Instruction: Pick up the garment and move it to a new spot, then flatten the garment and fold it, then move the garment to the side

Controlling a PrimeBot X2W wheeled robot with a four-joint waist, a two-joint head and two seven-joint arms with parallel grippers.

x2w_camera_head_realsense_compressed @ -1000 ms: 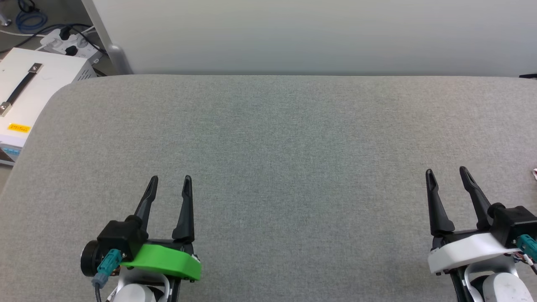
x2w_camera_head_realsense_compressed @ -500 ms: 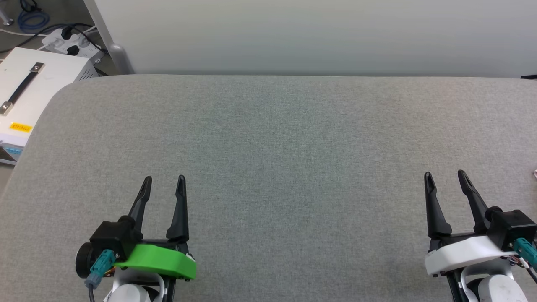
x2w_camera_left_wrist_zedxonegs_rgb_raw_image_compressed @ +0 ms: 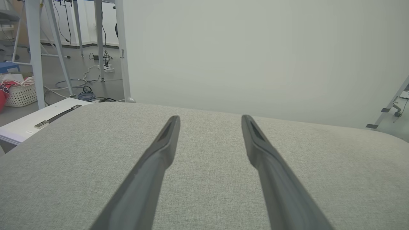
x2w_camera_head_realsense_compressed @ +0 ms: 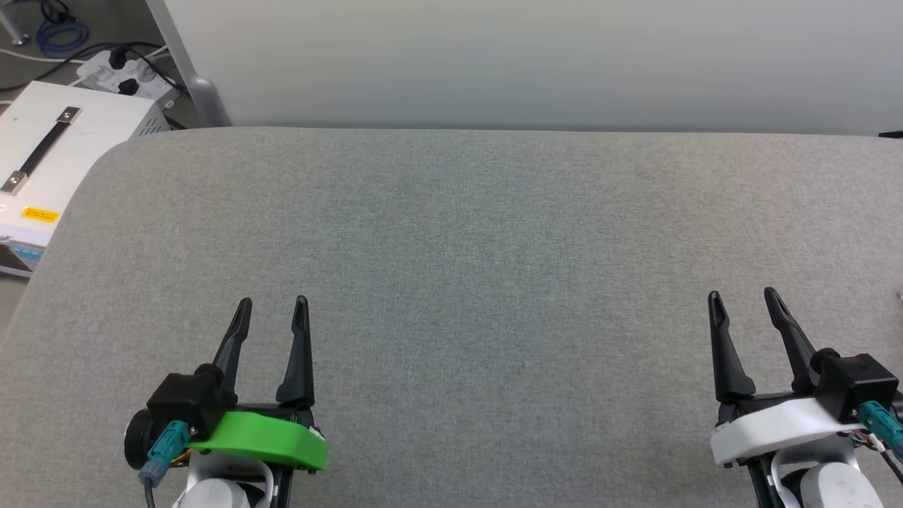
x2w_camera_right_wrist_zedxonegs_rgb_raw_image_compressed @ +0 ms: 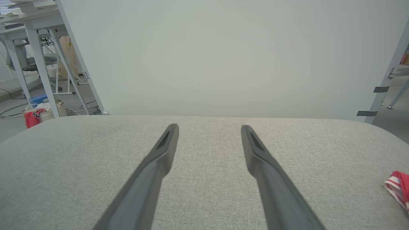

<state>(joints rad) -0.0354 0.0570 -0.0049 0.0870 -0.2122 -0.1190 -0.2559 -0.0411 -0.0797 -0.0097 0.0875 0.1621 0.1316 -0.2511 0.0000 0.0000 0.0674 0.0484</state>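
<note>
**Change.** Over the last second the head view drifted slightly. The white case (x2w_camera_head_realsense_compressed: 63, 155) at the far left and the far edge of the padded table (x2w_camera_head_realsense_compressed: 451, 226) shifted together, which indicated camera motion rather than motion of the things. Within that view the left gripper (x2w_camera_head_realsense_compressed: 272, 301) came to sit a little further left than before, and the right gripper (x2w_camera_head_realsense_compressed: 742, 293) moved by less. Both pincers remained wide apart, with nothing between their fingers.

**Meaning for the task.** No grasp was in hand. Both grippers hovered over the near edge of the table. The garment (x2w_camera_right_wrist_zedxonegs_rgb_raw_image_compressed: 398, 187) lay on the table at its right end, to the right of the right gripper and apart from it. Only a red corner with red-and-white striped trim was in view, so it could not be determined whether the garment was folded. The layout fitted either a garment waiting to be picked up or one already set aside.

**Count, left to right.**
- White case: one
- Left gripper: one, two fingers
- Table: one
- Right gripper: one, two fingers
- Garment: one
</note>
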